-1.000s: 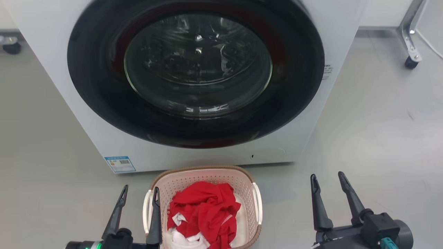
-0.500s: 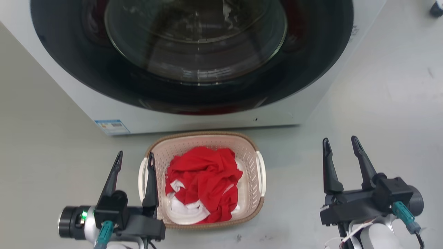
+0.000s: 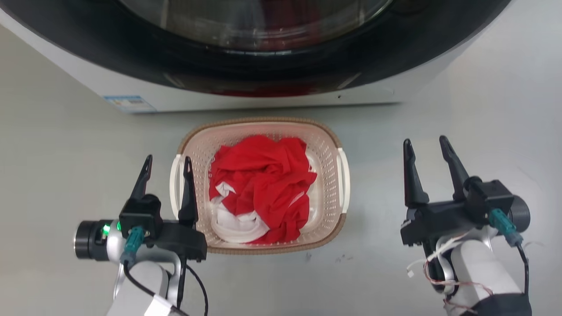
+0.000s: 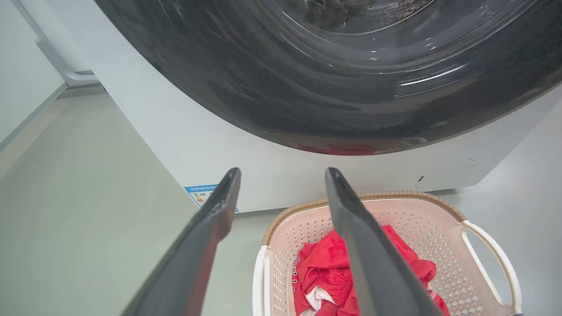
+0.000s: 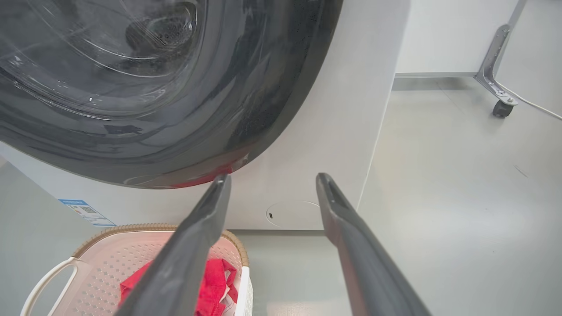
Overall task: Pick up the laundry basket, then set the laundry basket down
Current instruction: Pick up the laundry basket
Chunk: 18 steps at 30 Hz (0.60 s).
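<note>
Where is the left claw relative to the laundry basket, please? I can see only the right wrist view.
Observer: From the head camera, the open left claw has the laundry basket's left handle between its fingers; I cannot tell whether they touch.
Operator: Thanks. What lies under the red cloth?
Observer: A white garment shows beneath the red cloth, at the basket's near end.
</note>
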### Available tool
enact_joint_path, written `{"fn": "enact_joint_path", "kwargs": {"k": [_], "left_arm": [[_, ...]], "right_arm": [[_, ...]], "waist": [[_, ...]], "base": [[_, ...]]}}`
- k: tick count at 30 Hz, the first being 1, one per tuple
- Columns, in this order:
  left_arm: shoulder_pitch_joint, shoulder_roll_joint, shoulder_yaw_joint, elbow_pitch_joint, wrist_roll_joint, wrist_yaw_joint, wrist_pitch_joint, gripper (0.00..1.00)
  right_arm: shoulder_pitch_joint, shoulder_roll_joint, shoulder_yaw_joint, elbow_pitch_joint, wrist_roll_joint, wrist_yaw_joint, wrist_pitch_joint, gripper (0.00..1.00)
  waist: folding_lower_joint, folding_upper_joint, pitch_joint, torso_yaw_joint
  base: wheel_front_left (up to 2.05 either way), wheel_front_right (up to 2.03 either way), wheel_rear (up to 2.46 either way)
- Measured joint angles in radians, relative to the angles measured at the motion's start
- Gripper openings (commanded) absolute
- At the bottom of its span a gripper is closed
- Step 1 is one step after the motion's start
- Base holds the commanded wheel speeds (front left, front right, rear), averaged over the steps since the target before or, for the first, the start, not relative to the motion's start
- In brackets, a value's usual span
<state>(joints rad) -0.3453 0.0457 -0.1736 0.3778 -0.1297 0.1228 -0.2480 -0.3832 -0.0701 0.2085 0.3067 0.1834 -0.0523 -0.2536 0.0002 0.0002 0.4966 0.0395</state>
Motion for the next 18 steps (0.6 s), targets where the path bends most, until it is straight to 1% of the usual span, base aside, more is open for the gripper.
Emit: {"fn": "enact_joint_path", "kwargs": {"k": [2, 8, 18], "left_arm": [[-0.029, -0.002, 0.003, 0.025, -0.002, 0.000, 0.002, 1.00], [-0.114, -0.007, 0.005, 0.099, -0.009, 0.000, 0.009, 1.00], [-0.251, -0.012, 0.008, 0.200, -0.037, 0.000, 0.017, 1.00]], "right_arm": [[-0.034, 0.000, 0.001, 0.028, 0.000, 0.009, 0.000, 1.00], [-0.132, 0.000, 0.017, 0.094, -0.001, 0.016, 0.000, 1.00], [-0.262, 0.001, 0.049, 0.174, -0.007, 0.019, 0.000, 1.00]], "waist": [[0.0000, 0.0000, 0.029, 0.004], [0.0000, 0.0000, 0.119, 0.017], [-0.0001, 0.0000, 0.269, 0.035]], "base": [[0.00, 0.00, 0.00], [0.00, 0.00, 0.00], [0.00, 0.00, 0.00]]}}
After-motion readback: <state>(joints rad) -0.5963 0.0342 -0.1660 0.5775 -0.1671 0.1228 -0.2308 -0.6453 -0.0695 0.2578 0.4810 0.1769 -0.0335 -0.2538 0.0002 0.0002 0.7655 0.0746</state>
